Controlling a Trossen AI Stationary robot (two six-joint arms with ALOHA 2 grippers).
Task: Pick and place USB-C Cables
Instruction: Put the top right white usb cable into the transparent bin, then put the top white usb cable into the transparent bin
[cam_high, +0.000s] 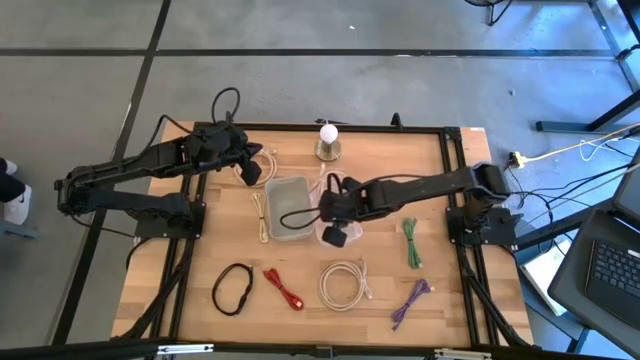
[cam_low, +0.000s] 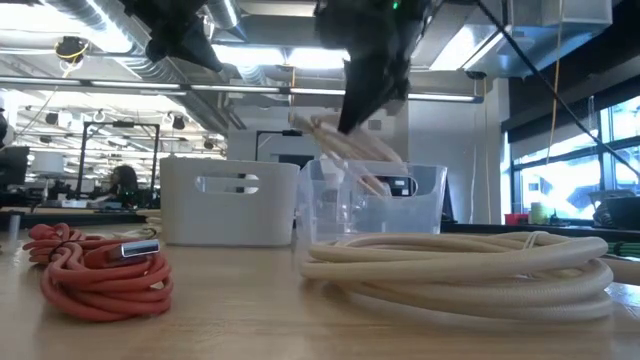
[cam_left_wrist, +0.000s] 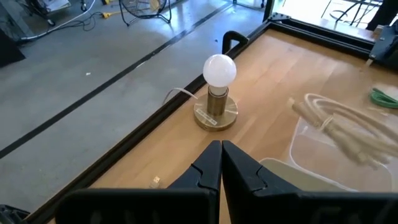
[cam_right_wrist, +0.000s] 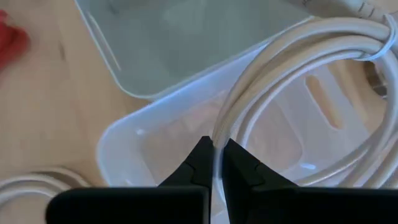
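one cream-white coil is hanging from my right jaws, which are pinching its strands; its loop is trailing away over the clear bin directly beneath. my left jaws, closed and empty, are waiting farther off near the bulb.

An open-plan lab or workshop: exposed ceiling ducts, polished concrete floor, wooden workbench.
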